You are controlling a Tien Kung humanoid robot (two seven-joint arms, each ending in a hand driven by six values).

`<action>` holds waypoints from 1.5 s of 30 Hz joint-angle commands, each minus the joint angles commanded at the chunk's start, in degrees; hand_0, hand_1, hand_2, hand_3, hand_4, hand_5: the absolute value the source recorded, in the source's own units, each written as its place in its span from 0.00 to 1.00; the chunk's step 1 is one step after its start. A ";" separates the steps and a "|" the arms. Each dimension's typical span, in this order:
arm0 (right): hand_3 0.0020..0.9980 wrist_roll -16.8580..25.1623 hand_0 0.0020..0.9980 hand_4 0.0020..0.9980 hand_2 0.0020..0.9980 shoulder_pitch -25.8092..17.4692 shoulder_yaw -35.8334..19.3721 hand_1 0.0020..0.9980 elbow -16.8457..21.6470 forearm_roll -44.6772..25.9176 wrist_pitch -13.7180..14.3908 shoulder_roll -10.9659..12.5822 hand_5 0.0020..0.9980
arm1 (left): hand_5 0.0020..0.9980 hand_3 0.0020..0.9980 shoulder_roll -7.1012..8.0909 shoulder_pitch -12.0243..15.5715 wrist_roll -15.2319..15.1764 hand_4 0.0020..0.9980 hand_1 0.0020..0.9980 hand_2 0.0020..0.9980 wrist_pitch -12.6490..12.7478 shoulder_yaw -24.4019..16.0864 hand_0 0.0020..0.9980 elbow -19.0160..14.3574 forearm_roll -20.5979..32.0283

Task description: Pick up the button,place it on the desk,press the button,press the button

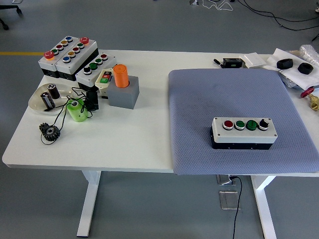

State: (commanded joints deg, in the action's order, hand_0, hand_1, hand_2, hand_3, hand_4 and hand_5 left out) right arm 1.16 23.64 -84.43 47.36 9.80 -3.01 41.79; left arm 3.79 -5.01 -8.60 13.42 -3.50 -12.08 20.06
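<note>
button box (243, 132) rectangular, white top on black base, red, two green, black knob, flat on grey woven mat (199, 99) | white counter (134, 144) | no writing legible | neither hand visible

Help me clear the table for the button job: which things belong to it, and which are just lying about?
Belongs to the job:
- button box
- grey mat under it

Just lying about:
- other button boxes
- orange cylinder in grey block
- green cup
- gear
- dish

No robot hand in view.
</note>
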 joint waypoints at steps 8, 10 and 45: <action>0.79 0.01 0.87 0.61 0.83 0.14 0.26 0.80 0.12 -1.14 0.55 0.17 0.76 | 1.00 0.69 -0.01 0.00 0.11 0.47 0.80 0.82 -0.02 -0.07 0.72 -0.02 -0.17; 0.79 0.04 0.87 0.61 0.83 0.19 0.37 0.80 0.12 -1.34 0.72 0.17 0.76 | 1.00 0.69 -0.04 0.00 0.12 0.47 0.80 0.82 -0.01 -0.08 0.72 -0.02 -0.13; 0.78 -0.15 0.82 0.57 0.81 -0.27 2.19 0.76 0.02 -5.81 3.11 0.40 0.78 | 1.00 0.69 0.05 0.19 1.87 0.46 0.80 0.81 0.25 -4.59 0.72 0.43 -6.91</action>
State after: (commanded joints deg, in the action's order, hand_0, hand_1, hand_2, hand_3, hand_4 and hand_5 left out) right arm 1.02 23.36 -82.24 47.37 3.99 0.10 42.18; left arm 3.83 -4.82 -6.72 13.67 -8.08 -11.65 13.14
